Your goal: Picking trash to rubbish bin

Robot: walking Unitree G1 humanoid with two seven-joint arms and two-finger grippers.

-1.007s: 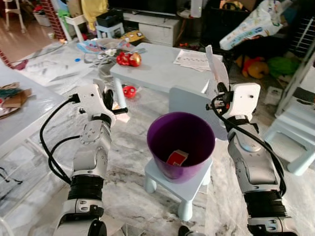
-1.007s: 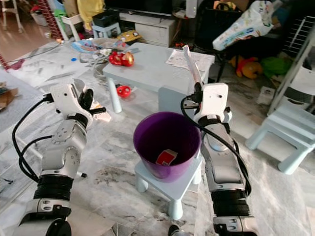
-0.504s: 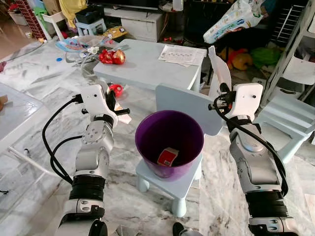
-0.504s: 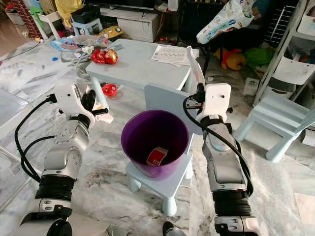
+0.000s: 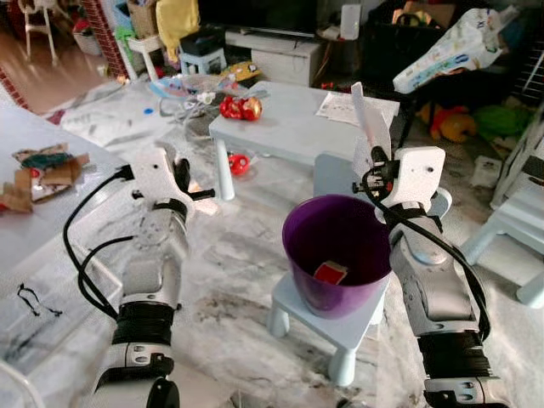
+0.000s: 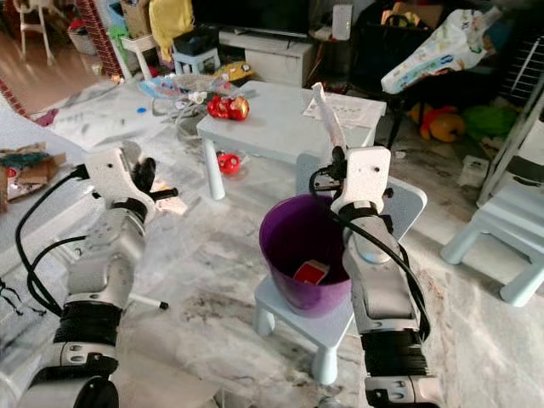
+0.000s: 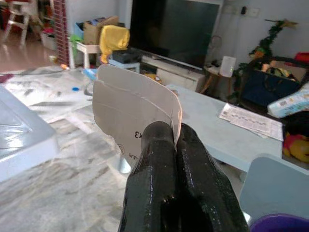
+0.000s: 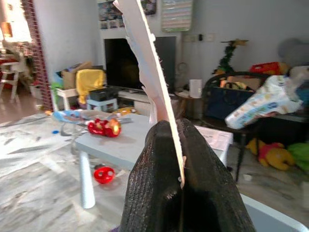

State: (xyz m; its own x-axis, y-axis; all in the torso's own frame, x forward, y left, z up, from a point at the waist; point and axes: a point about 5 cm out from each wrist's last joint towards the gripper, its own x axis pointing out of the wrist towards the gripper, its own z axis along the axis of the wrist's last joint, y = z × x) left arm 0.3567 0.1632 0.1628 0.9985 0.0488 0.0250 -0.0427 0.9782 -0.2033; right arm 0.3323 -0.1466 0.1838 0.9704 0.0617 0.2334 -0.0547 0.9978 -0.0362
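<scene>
my left gripper [image 7: 175, 137] is raised off to the left of the purple bin [image 5: 337, 252], its two fingers pressed together on a folded piece of card [image 7: 135, 113] with some print on it. my right gripper [image 8: 179, 126] is up just behind the bin's far rim, fingers pinched tight on a thin white strip of card [image 8: 147, 63] that stands up edge-on. the bin sits on a small pale blue stool [image 5: 327, 325] on the marble floor [image 5: 221, 289], and a red packet [image 5: 331, 272] lies at its bottom. behind stands a pale blue table [image 5: 297, 126] with red toys [image 5: 240, 107] and a printed sheet [image 5: 340, 107].
</scene>
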